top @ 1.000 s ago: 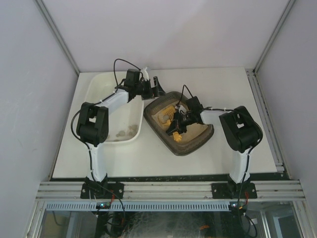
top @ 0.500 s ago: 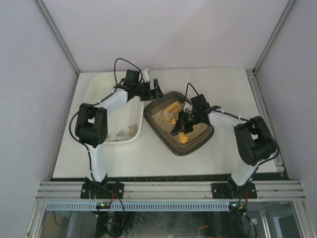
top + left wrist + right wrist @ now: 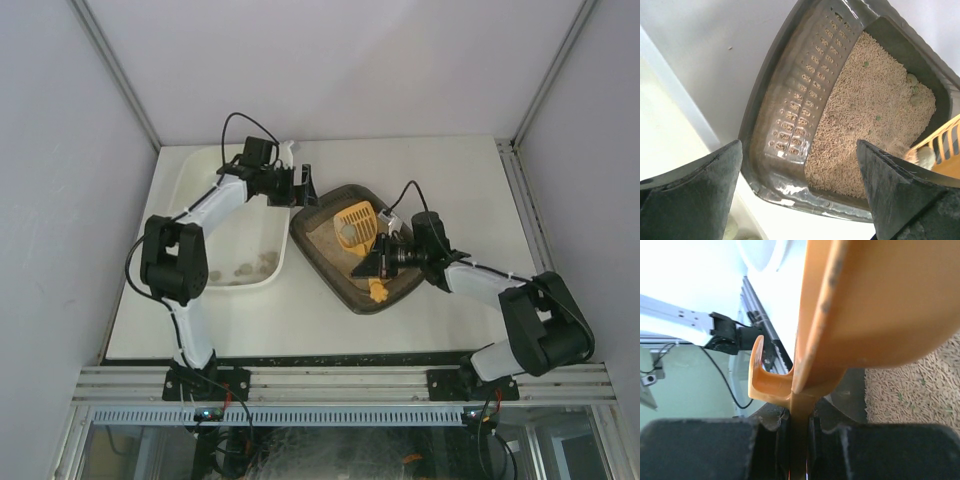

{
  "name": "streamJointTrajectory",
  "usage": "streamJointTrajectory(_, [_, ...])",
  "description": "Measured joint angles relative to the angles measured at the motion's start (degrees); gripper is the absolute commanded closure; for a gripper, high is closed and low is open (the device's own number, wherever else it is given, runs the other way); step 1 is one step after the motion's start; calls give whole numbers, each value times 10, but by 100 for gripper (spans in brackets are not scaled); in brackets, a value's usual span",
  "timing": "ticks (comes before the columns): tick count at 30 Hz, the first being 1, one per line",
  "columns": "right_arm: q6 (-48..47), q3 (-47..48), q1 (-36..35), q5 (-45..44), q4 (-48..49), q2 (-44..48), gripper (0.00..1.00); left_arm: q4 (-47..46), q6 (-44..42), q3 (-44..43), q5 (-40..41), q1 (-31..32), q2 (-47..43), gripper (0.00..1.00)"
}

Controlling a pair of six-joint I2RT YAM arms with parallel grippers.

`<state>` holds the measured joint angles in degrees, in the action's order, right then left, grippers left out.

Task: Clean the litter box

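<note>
The dark brown-grey litter box point(image 3: 318, 262) sits mid-table with beige litter; the left wrist view shows its rim and ribbed wall point(image 3: 805, 100). My right gripper point(image 3: 378, 262) is shut on the handle of an orange slotted scoop point(image 3: 354, 224), held over the litter with a pale clump in it point(image 3: 926, 157). In the right wrist view the scoop point(image 3: 880, 305) fills the frame, its handle pinched between my fingers point(image 3: 705, 445). My left gripper point(image 3: 305, 187) is open and empty, hovering at the box's far-left corner; its fingers point(image 3: 695, 195) frame the rim.
A large white rectangular tub point(image 3: 205, 180) stands left of the litter box, with several clumps point(image 3: 250, 266) at its near end. The white table point(image 3: 470, 180) is bounded by grey walls and an aluminium rail at the front.
My right arm has swung out to the right and lifted the scoop up out of the litter with a clump in it. My left gripper shifted slightly left and toward the front.
</note>
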<state>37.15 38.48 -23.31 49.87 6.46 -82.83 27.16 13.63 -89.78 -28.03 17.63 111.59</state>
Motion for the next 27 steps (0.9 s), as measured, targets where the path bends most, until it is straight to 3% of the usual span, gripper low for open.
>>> streamJointTrajectory(8, [166,-87,43,59,337,-47,100,48,-53,-2,0,-13,-21,0])
streamJointTrajectory(16, [372,-95,75,86,626,-143,100,84,-73,-2,1,-52,-26,0])
streamJointTrajectory(27, [472,-122,87,108,742,-133,100,168,-97,-10,-8,-61,-28,0])
